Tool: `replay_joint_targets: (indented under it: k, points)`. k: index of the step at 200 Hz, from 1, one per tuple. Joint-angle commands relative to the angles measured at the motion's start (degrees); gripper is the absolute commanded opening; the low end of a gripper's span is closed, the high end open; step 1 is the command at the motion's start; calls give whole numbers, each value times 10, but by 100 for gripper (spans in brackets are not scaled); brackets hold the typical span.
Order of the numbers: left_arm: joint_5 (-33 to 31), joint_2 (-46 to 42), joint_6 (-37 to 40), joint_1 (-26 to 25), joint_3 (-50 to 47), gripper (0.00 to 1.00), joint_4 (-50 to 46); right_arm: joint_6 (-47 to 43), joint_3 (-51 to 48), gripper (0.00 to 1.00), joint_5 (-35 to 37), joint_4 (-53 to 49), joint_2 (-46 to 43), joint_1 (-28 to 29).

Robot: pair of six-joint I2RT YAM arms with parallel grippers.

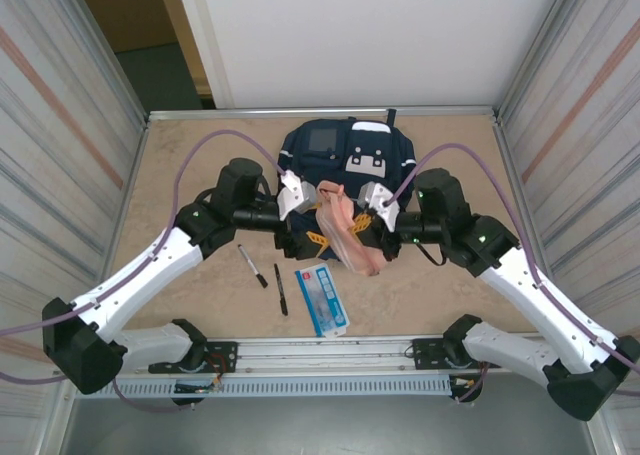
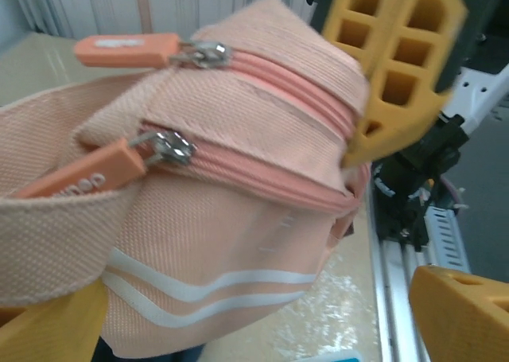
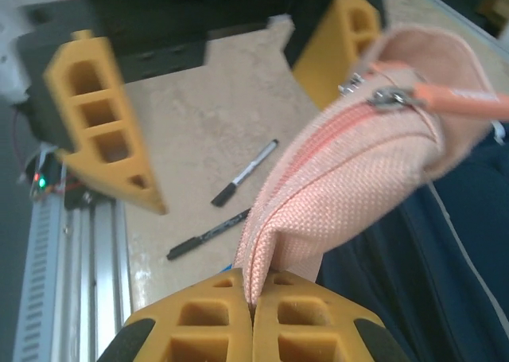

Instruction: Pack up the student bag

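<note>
The student bag (image 1: 345,153), navy with white patches, lies at the back middle of the table; its blue fabric (image 3: 453,274) also shows under the pouch. A small pink pouch (image 1: 347,233) hangs above the bag's near edge. My right gripper (image 3: 253,298) is shut on a fold of the pouch (image 3: 358,163) beside its zip. My left gripper (image 2: 262,322) is open, its yellow fingers (image 2: 465,306) spread wide on either side of the pouch (image 2: 223,219) without pinching it. In the top view the left gripper (image 1: 312,239) and right gripper (image 1: 366,225) flank the pouch.
A black pen, a white pen with a black cap and a blue-and-white packet (image 1: 322,300) lie on the table in front of the bag. A metal rail (image 1: 330,353) runs along the near edge. Corrugated walls close both sides.
</note>
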Motion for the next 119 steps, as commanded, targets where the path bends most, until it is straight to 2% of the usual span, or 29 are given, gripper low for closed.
replay_joint_targets:
  k: [1,29,53,83,103,112,119]
  points:
    - [11,-17,-9,-1,-12,94,-23,-127,-2,0,-18,4,-8,14]
    - [-17,-71,20,20,-62,99,-3,-139,-6,0,8,-5,-14,14]
    - [-86,-119,78,22,-116,99,21,-149,0,0,26,-16,-5,15]
    - [-34,-133,69,22,-159,98,103,-158,7,0,14,-20,9,25]
    - [30,-108,58,20,-139,91,91,-168,7,0,18,-6,13,33]
    - [55,-95,56,20,-130,82,85,-166,11,0,22,-2,30,38]
    - [67,-83,55,20,-121,71,78,-164,10,0,18,5,34,38]
